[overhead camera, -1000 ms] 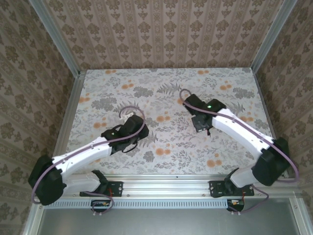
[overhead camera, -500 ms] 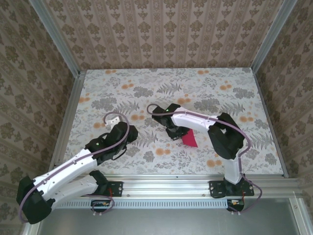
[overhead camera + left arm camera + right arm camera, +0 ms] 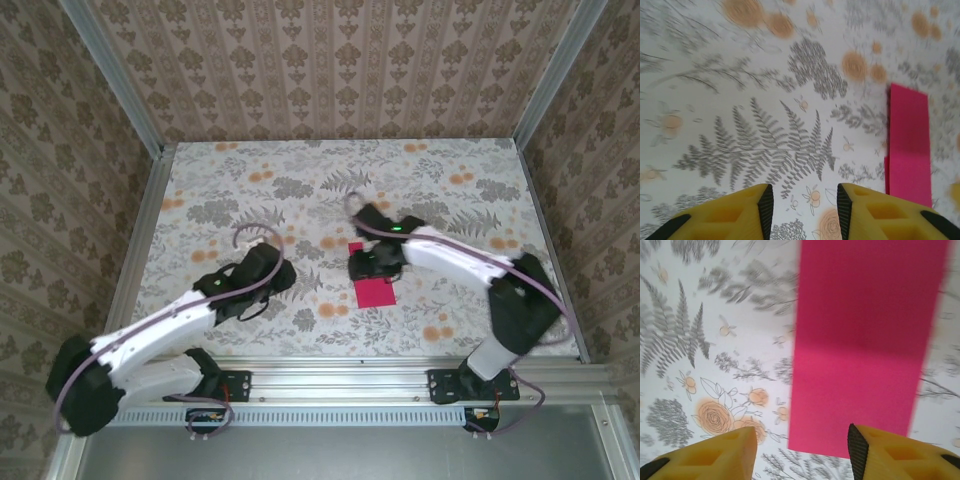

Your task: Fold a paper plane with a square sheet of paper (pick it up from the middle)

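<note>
The square sheet of paper [image 3: 373, 292] is magenta-pink and lies flat on the table as a long rectangle, not a pointed paper plane. My right gripper [image 3: 368, 262] hovers over its far half, open, and a pink corner shows beyond it. In the right wrist view the sheet [image 3: 865, 340] fills the upper right, and its near edge lies between the open fingers of the right gripper [image 3: 802, 440], which hold nothing. My left gripper [image 3: 280, 272] is to the left of the sheet. In the left wrist view it [image 3: 805, 197] stands open over bare tablecloth, with the sheet [image 3: 909, 145] off to its right.
The table [image 3: 250, 200] is covered with a cloth printed with grey ferns and orange flowers. Patterned walls and aluminium posts [image 3: 140, 120] close it in on three sides. A metal rail [image 3: 340, 375] runs along the near edge by the arm bases.
The right gripper has opened and pulled in towards the table's middle. The pink sheet, angled half a second ago, now lies straight on the cloth. The left gripper has barely moved.
</note>
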{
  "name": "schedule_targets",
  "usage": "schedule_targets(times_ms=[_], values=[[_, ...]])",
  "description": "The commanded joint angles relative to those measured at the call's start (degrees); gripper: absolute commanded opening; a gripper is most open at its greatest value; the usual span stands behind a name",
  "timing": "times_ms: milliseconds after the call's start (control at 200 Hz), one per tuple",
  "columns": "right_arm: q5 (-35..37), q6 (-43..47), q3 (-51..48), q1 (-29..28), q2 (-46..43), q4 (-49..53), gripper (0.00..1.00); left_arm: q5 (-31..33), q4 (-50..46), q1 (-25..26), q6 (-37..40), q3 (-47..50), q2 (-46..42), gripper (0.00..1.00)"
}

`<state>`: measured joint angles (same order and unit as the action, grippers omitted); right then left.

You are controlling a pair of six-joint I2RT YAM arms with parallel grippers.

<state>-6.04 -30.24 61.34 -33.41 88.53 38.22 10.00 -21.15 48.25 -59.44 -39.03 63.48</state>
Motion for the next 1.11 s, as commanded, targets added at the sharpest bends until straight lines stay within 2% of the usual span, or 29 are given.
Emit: schedule_targets(times_ms=[0, 180, 440, 680, 1100], values=[[-14.4, -0.9, -8.9, 9.6, -4.8, -12.1, 0.55, -11.3, 6.0, 0.2, 5.5, -7.0, 9.3, 0.34], [-20.7, 2.6, -13.3, 17.4, -3.9, -14.2, 0.51, -19.1, 11.0, 1.7, 6.4, -18.0, 26.4, 0.22], [-22.8, 2.7, -17.7, 18.4, -1.2, -16.0, 0.45, -24.3, 11.2, 1.6, 6.6, -27.6, 39.9, 0.17], [-20.5, 3.4, -20.4, 18.4, -2.4, -14.8, 0.45, -26.5, 10.9, 1.6, 7.5, -30.8, 46.0, 0.14], [-22.0, 3.4, -23.0, 18.4, -2.0, -15.3, 0.45, -26.0, 9.8, 1.5, 8.8, -30.0, 49.4, 0.11]])
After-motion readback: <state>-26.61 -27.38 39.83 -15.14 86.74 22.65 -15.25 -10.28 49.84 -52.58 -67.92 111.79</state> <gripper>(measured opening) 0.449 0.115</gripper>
